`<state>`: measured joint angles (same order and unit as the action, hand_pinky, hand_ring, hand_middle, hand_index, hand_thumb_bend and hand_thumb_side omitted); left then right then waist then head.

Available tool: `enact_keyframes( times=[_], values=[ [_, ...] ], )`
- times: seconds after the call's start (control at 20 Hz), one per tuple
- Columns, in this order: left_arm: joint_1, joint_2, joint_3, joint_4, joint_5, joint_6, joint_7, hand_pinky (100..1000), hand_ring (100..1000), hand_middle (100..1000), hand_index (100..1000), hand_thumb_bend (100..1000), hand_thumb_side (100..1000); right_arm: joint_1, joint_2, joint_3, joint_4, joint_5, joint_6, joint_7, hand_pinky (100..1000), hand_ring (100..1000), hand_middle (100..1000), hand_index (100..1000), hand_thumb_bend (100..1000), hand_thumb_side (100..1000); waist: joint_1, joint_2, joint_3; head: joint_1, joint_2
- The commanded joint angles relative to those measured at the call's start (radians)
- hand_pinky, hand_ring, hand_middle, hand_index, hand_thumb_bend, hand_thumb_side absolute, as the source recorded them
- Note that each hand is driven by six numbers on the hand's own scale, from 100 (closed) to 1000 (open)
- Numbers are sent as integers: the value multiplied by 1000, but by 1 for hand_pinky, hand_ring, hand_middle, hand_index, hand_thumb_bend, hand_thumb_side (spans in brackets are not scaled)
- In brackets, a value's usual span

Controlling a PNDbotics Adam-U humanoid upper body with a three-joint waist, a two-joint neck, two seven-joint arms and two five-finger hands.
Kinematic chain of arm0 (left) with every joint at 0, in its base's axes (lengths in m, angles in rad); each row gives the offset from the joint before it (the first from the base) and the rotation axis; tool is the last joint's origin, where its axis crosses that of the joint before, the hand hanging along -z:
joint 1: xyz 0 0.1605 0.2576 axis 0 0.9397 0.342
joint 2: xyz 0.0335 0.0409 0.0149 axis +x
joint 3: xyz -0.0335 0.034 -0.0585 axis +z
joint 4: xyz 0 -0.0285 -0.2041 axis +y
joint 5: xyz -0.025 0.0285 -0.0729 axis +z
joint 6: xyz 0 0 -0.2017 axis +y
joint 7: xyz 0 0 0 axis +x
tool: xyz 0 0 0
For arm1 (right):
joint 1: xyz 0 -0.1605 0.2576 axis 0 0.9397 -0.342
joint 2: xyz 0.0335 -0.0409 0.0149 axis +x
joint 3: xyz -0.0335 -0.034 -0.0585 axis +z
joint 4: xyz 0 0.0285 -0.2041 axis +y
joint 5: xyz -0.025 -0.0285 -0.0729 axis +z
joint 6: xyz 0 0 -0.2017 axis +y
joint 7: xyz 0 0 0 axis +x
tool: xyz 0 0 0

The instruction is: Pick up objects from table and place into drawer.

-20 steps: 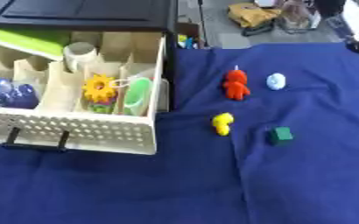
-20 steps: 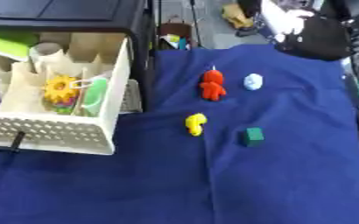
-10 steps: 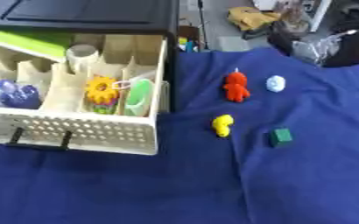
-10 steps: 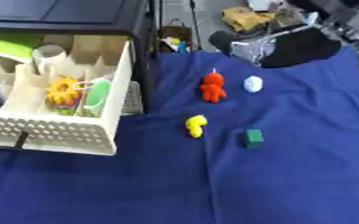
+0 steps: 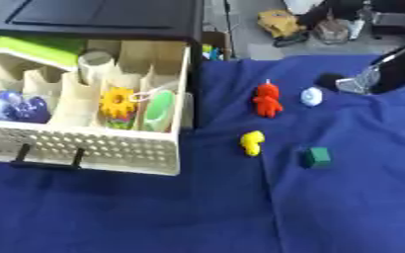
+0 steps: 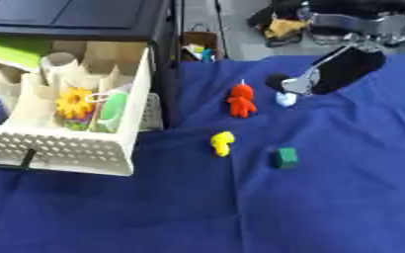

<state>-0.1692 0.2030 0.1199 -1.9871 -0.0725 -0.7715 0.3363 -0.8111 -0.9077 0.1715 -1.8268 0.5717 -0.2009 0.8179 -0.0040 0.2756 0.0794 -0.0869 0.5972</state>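
- Loose on the blue cloth of the table [image 5: 154, 217], right of the drawer, lie four small things: a red figure [image 5: 266, 100] standing farthest back, a small pale blue-white object [image 5: 311, 96] just to its right, a yellow piece [image 5: 253, 143] nearer, and a dark green cube [image 5: 317, 156] nearer again and to the right.
- Coming in from the far right, the right robot hand [image 6: 331, 71] hangs over the cloth with its tip high above the table, well clear of the pale object, and I cannot tell whether its fingers are spread or curled.
- Pulled out on the left, the cream drawer [image 5: 94, 146] stands open, with a perforated front and a dark handle.
- Its compartments hold a yellow flower-like gear [image 5: 118, 102], a green tube [image 5: 158, 111] beside it, a pale cylinder [image 5: 95, 64] farther back, a blue-purple thing [image 5: 12, 106] at the left, and a lime green slab [image 5: 37, 47] at the far left.
- Above the drawer sits the black cabinet top [image 5: 94, 17].
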Motion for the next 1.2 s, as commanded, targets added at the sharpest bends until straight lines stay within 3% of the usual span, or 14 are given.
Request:
enact_keyframes(
  times=[0.05, 0.5, 0.75, 1.2],
  values=[
    [-4, 25, 1, -13, 3, -2, -2, 539, 688, 731, 860, 436, 1000, -22, -47, -3, 15, -3, 8, 75, 871, 919, 818, 977, 349, 514, -2, -22, -2, 2, -3],
    [-8, 26, -2, -13, 6, -2, -7, 539, 688, 730, 855, 431, 1000, 9, -66, 74, 106, 63, 26, 89, 877, 926, 864, 983, 379, 376, -5, -19, 3, 4, -9],
    [-9, 26, -3, -13, 9, -3, -9, 539, 687, 729, 850, 429, 1000, 22, -67, 112, 146, 93, 27, 89, 873, 922, 863, 975, 476, 419, -4, -18, 6, 2, -13],
    [-14, 25, -4, -13, 14, -3, -14, 539, 687, 729, 847, 427, 1000, 53, -61, 156, 185, 126, 54, 89, 863, 914, 840, 956, 446, 387, -5, -14, 9, 0, -18]
  ],
)
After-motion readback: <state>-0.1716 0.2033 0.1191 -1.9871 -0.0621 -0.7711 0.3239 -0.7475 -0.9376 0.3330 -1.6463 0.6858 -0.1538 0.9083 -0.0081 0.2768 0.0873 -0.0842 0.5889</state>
